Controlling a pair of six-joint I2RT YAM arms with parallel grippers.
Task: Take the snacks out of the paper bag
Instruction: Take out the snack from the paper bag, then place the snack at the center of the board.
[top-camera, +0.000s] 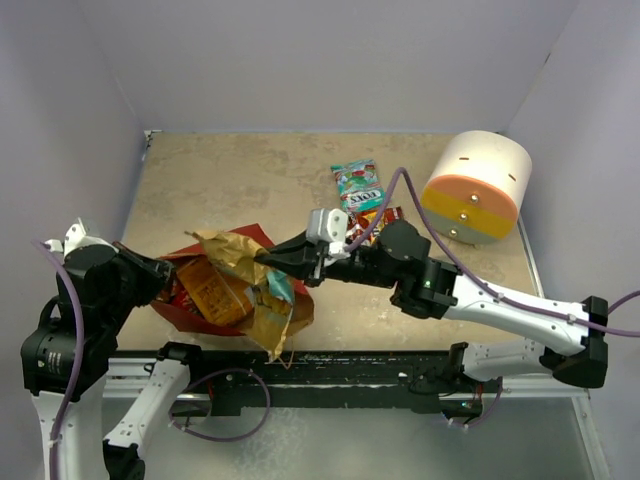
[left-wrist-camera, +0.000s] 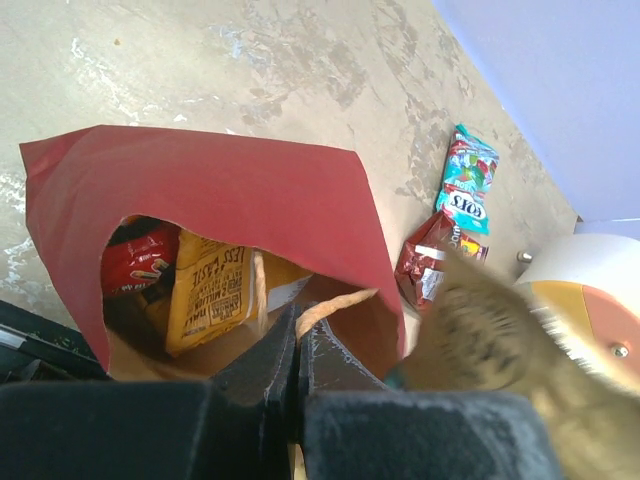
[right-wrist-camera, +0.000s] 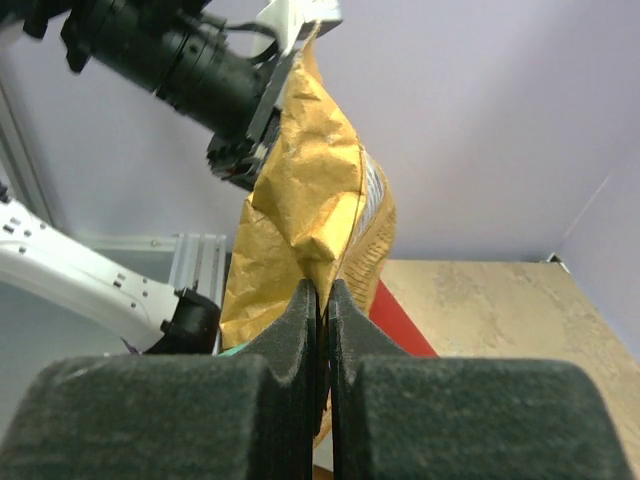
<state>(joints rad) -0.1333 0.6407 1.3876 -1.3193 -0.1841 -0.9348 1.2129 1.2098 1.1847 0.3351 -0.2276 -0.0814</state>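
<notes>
Paper bag (left-wrist-camera: 220, 190) stands upright at the table's (top-camera: 230, 180) near left, with an orange packet (left-wrist-camera: 210, 290) and a red packet (left-wrist-camera: 138, 262) inside; a teal packet (left-wrist-camera: 468, 180) and a red-silver packet (left-wrist-camera: 425, 262) lie outside (near the white cylinder (top-camera: 477, 188)). Left gripper (left-wrist-camera: 297, 340) pinches tight on its kraft rim; right gripper holds a crumpled gold packet

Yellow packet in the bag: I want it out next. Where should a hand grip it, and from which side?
Probably grip the yellow packet by its exposed end, coming in through the bag mouth: it is flat and thin, easy to pinch, with a red packet beside it. The left hand is shut on the bag and the right hand on a crumpled gold packet, so one must release first.
</notes>
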